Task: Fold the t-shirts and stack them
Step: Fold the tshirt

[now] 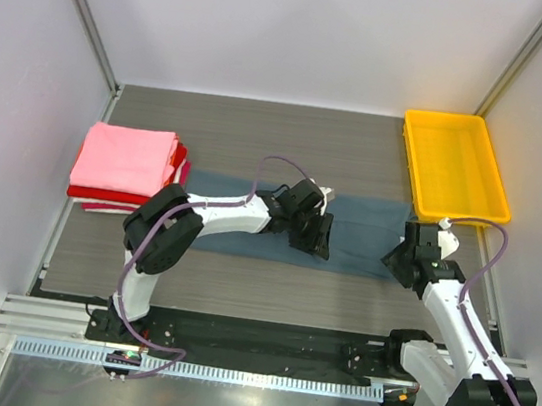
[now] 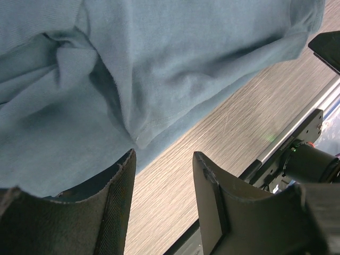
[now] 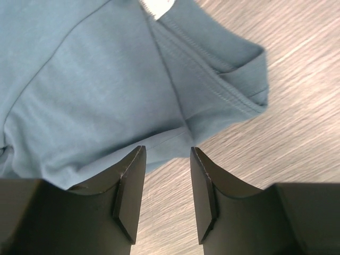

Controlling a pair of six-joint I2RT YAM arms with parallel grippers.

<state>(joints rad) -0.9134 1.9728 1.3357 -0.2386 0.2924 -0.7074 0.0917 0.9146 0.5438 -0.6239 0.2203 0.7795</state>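
A slate blue-grey t-shirt [image 1: 358, 230] lies as a long flat band across the middle of the table. My left gripper [image 1: 312, 234] hovers over its near edge around the middle, open. In the left wrist view the gripper [image 2: 163, 159] has only bare wood between its jaws, with the rumpled shirt [image 2: 159, 64] just beyond the tips. My right gripper [image 1: 399, 259] is at the shirt's right end, also open. In the right wrist view the gripper [image 3: 167, 154] is empty, with the hemmed corner of the shirt [image 3: 106, 79] just past its tips. Folded t-shirts, pink on red and white [image 1: 124, 167], are stacked at the left.
A yellow plastic tray [image 1: 455, 163] stands at the back right, just behind the right gripper. A black and metal rail [image 1: 251, 342] runs along the near edge. White walls close in on both sides.
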